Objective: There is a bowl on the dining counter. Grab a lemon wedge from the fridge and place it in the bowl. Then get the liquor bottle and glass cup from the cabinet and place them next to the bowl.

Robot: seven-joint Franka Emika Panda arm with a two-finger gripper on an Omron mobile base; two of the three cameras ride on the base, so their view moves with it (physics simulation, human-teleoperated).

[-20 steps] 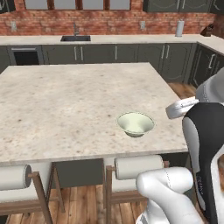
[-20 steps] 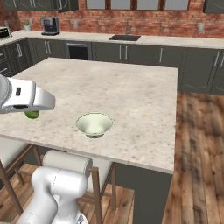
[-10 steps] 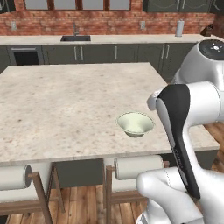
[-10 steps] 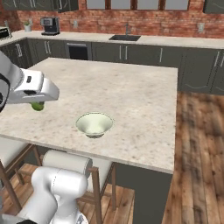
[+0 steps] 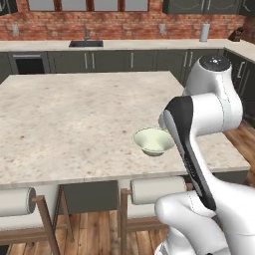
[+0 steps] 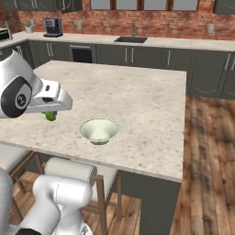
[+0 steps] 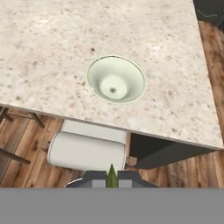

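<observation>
Swinging forward, the arm has carried the gripper [image 6: 51,114] closer to the bowl [image 6: 99,130] than it was a second ago; it now hangs near the counter's [image 6: 137,96] near edge, just beside the bowl but not yet over it. The jaws are pinched narrow on a small green lemon wedge [image 6: 50,116], which peeks out below the hand.

To do this step well, I'd say the hand should keep travelling across until the wedge sits squarely above the bowl's hollow, then drop a little before letting go. The bowl is shallow and glossy, so a release from high up or off-centre could bounce the wedge out onto the stone. It stands close to the edge above the stools [image 6: 69,170], so a nudge on the rim is worth avoiding too.

From the right base camera you get the hand, the wedge and the bowl side by side, so the remaining gap is plain. In the left base view the arm's own elbow stands in front, and the bowl [image 5: 153,141] is partly tucked behind it. Looking along the hand, the bowl [image 7: 115,79] is empty and lies ahead on the counter, while the wedge's green tip [image 7: 112,177] shows over a stool cushion [image 7: 87,151] rather than the stone.
</observation>
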